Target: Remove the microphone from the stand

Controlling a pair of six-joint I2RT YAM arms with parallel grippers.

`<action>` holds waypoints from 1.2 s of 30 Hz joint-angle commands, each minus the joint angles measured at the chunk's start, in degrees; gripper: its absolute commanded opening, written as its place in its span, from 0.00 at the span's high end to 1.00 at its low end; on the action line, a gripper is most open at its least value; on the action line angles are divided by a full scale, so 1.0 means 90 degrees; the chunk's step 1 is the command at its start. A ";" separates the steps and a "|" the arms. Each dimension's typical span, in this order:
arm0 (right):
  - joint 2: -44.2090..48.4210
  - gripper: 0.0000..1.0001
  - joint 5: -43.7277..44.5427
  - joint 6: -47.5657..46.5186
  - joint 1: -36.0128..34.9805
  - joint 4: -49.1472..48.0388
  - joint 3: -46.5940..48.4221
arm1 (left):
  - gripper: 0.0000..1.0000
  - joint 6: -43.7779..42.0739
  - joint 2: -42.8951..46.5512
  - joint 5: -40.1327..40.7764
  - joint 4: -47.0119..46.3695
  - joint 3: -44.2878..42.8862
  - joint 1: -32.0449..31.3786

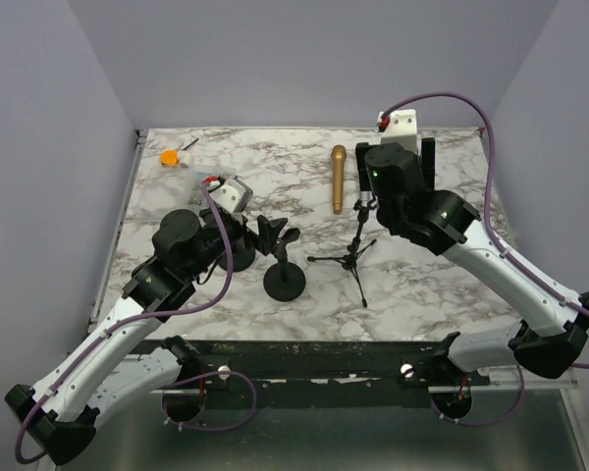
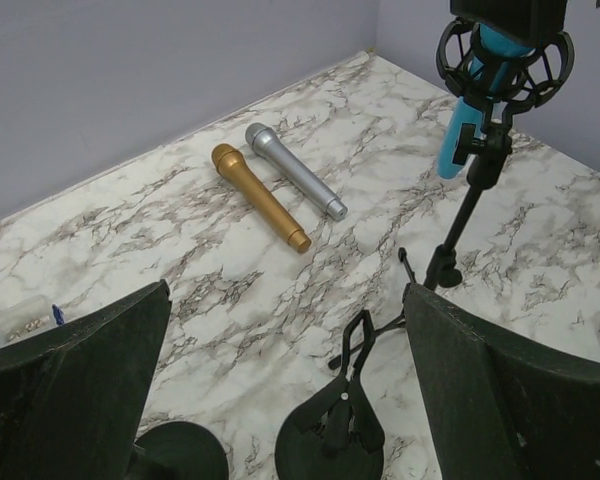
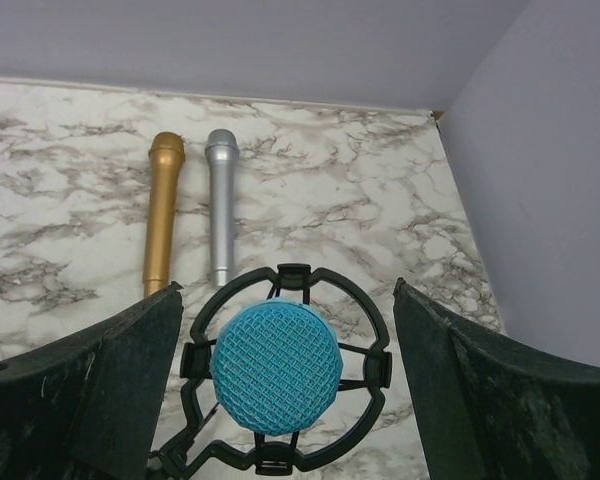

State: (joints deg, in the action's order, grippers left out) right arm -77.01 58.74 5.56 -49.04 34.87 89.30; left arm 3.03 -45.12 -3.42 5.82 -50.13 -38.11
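The blue microphone sits upright in a black ring mount on top of a thin black tripod stand. My right gripper hangs just above it, open. Its fingers stand wide on either side of the mesh head and ring and touch neither. In the left wrist view the blue microphone shows at the upper right with the right gripper over it. My left gripper is open and holds nothing, high over the marble to the left of the tripod.
A gold microphone and a silver microphone lie side by side on the marble behind the stand. A short black stand with a round base and clip sits below my left gripper. An orange object lies at the far left corner.
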 commanded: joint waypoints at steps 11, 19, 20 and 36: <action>0.0402 0.29 -0.0354 0.0352 0.0058 0.0484 -0.0459 | 0.02 -0.0029 0.0018 0.0063 0.0073 -0.0058 -0.0033; 0.0246 0.31 -0.0491 0.0374 0.0050 0.0564 -0.0405 | 0.02 -0.0042 0.0032 0.0053 0.0062 -0.0058 -0.0033; 0.0260 0.30 -0.0515 0.0392 0.0058 0.0545 -0.0426 | 0.02 -0.0042 0.0025 0.0050 0.0056 -0.0055 -0.0034; -0.0066 0.60 -0.0823 0.0059 0.0057 0.0599 0.0356 | 0.02 -0.0024 0.0010 0.0002 0.0057 -0.0067 -0.0033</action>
State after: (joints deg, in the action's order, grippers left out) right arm -76.44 53.76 8.01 -48.62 39.27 87.37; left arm 3.03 -45.12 -3.44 6.11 -50.13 -38.11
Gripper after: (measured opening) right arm 0.541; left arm 0.978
